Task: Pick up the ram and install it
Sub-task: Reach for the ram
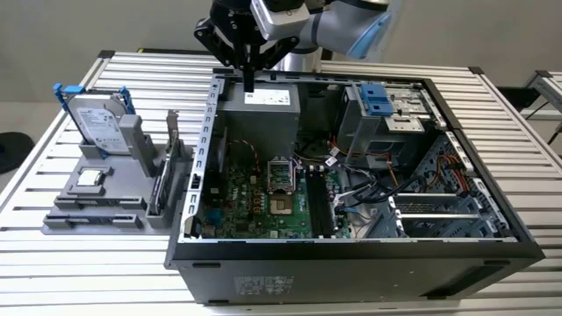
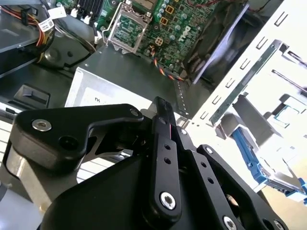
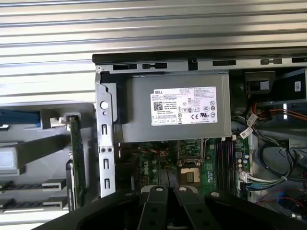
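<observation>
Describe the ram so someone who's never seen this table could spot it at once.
Find the open computer case; at the exterior view's left of it sits a grey holder. The ram sits in the two low rows at the holder's front: a thin dark stick in each, lower than the bracketed card beside it, unlike the boxy hard drive.

A table [image 1: 88, 263] of pale ribbed metal slats runs from edge to edge in the exterior view. Plain pale wall [image 1: 35, 39] shows at the upper left of the frame. A second slatted table [image 1: 549, 85] sits at the right edge. The light is bright and even.
</observation>
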`<action>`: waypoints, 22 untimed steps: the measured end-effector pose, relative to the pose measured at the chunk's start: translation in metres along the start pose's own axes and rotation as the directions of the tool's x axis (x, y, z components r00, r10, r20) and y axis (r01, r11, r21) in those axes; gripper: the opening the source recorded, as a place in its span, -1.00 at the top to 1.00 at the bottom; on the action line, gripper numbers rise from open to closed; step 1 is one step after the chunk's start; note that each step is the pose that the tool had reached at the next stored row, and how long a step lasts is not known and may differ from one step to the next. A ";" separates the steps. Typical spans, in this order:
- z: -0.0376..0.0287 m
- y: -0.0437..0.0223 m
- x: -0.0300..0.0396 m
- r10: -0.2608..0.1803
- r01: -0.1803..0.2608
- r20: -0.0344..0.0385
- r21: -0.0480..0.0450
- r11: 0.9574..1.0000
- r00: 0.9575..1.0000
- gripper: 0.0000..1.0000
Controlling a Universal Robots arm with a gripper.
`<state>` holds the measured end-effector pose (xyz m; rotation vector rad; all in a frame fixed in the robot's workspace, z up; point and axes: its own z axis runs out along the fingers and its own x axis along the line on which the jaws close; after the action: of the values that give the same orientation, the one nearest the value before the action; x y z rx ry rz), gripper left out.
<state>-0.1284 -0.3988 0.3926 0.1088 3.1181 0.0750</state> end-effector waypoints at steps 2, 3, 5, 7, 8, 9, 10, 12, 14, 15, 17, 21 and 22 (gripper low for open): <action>0.0000 -0.0002 0.0024 0.000 0.000 0.000 0.000 1.000 1.000 1.00; -0.0001 -0.0002 0.0037 -0.001 0.001 0.000 0.000 1.000 1.000 1.00; -0.0001 -0.0004 0.0062 -0.001 0.001 0.000 0.000 1.000 1.000 1.00; -0.0002 -0.0006 0.0084 -0.001 0.001 0.000 0.000 1.000 1.000 1.00; -0.0002 -0.0006 0.0095 -0.001 0.001 0.000 0.000 1.000 1.000 1.00; -0.0002 -0.0007 0.0106 -0.002 0.002 0.000 0.000 1.000 1.000 1.00; -0.0002 -0.0008 0.0116 -0.002 0.002 0.000 0.000 1.000 1.000 1.00; -0.0003 -0.0009 0.0135 -0.002 0.002 0.000 0.000 1.000 1.000 1.00; -0.0003 -0.0011 0.0158 -0.002 0.002 0.000 0.000 1.000 1.000 1.00; -0.0003 -0.0012 0.0169 -0.002 0.002 0.000 0.000 1.000 1.000 1.00; -0.0004 -0.0013 0.0192 -0.003 0.003 0.000 0.000 1.000 1.000 1.00; -0.0005 -0.0016 0.0238 -0.003 0.003 0.000 0.000 1.000 1.000 1.00; -0.0005 -0.0017 0.0250 -0.003 0.003 0.000 0.000 1.000 1.000 1.00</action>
<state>-0.1535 -0.3988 0.3926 0.1038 3.1183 0.0750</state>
